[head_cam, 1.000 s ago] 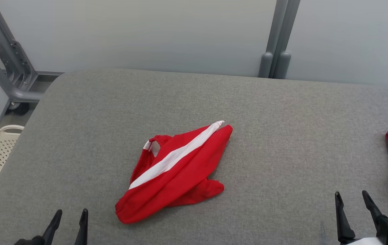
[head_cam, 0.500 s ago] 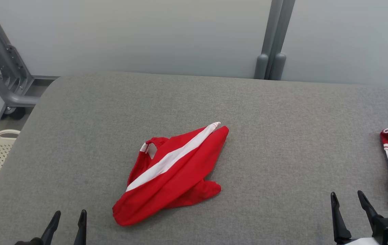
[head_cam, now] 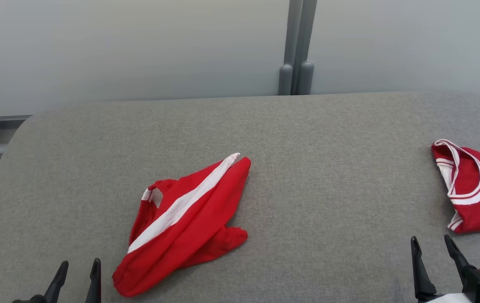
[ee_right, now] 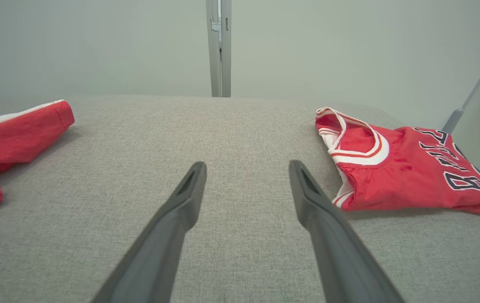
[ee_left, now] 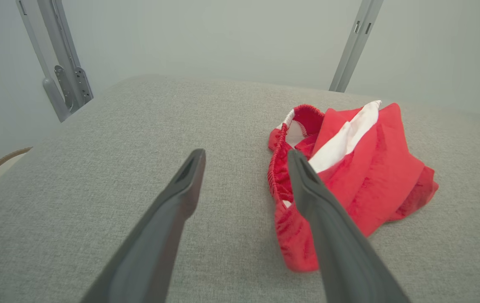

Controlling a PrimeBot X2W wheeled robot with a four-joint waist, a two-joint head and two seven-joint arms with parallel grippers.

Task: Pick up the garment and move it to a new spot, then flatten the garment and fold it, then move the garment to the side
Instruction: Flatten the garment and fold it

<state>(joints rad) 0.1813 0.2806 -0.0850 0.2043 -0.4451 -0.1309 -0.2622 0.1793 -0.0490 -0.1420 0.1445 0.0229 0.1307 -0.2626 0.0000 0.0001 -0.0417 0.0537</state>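
So, progress: barely started by the look of it.
left claw [head_cam: 80,261]: fingers spread wide, nothing between them, low over the grey table [head_cam: 328,168].
right claw [head_cam: 430,237]: same deal, spread wide and empty.
shorts [head_cam: 189,219]: red with a white side stripe, crumpled in a heap just ahead of the left claw and a bit to its right; well off to the left of the right claw. Probably the garment meant, hard to swear to though.
jersey [head_cam: 476,198]: red with white trim, near the right claw, ahead and to its right. Flatter than the shorts, not neatly folded.
done: nothing obvious. No grip, no lift, no smoothing, no fold.
to do: pretty much everything, so grab, carry to a new spot, spread flat, fold, slide aside.
writing on jersey: dark block letters with a white outline, caught from the right wrist; looks like "BULL" plus more, partly cut off and skewed, so not certain.
writing on shorts: none readable. Small white patch by the elastic waistband, maybe a tag, too small to tell.
brands: no logo spotted on either piece.
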